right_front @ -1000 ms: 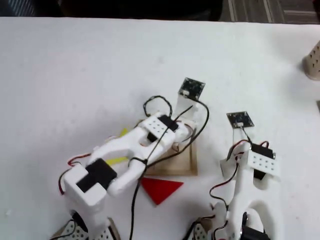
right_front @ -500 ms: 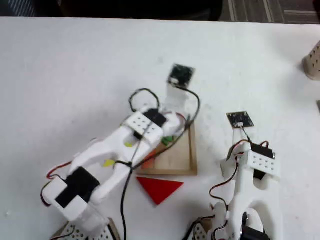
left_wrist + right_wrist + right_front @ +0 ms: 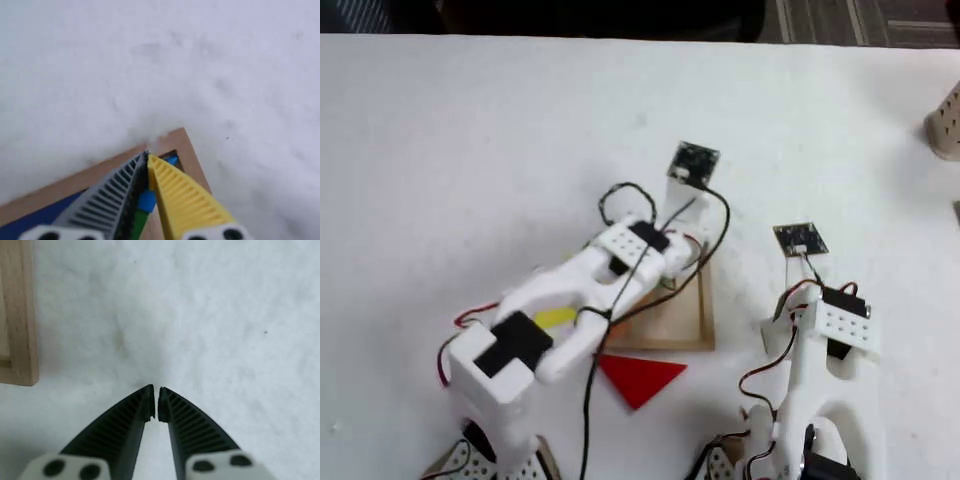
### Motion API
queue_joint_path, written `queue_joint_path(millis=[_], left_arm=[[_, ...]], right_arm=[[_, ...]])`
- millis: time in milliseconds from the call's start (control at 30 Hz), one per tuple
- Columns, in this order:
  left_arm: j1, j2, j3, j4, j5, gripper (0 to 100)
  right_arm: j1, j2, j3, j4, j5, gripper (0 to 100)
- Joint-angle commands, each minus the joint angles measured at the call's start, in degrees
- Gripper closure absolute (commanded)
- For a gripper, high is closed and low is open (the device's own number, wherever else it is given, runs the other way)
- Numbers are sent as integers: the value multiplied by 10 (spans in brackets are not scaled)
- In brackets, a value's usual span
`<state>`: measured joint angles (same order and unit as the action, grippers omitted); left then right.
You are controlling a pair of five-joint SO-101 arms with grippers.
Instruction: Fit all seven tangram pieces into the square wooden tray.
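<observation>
The square wooden tray (image 3: 672, 322) lies mid-table, its left part hidden under my left arm (image 3: 590, 290). My left gripper (image 3: 147, 156), one finger grey and one yellow, is shut with its tips over the tray's corner rim (image 3: 189, 150). A blue piece (image 3: 37, 218) and a green piece (image 3: 140, 226) lie in the tray beneath it. A red triangle (image 3: 640, 378) rests on the table just in front of the tray. A yellow piece (image 3: 555, 318) peeks out under the left arm. My right gripper (image 3: 155, 392) is shut and empty above bare table, right of the tray's edge (image 3: 17, 315).
The right arm (image 3: 825, 335) stands to the right of the tray. A tan perforated object (image 3: 946, 125) sits at the far right table edge. White table stretches free to the left and beyond the tray.
The left arm swung left over the tray, uncovering a green piece for a moment, then came back right toward the far corner. The right arm and the red triangle stayed put.
</observation>
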<state>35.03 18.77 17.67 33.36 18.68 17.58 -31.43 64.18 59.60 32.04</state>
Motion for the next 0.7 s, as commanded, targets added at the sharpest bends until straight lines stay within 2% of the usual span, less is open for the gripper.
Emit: queue_joint_path(millis=[0,267,500,667], left_arm=[[8,-22,-11,3,-5,978],[-20,-45,-12,4,-3,979],[-58,-210,50,87,-5,978],[-111,-354,161,98,-6,978]], right_arm=[[-4,-18,-2,-7,5,981],[-4,-19,-2,-7,5,981],[-4,-18,-2,-20,5,981],[-4,-18,-2,-22,5,981]])
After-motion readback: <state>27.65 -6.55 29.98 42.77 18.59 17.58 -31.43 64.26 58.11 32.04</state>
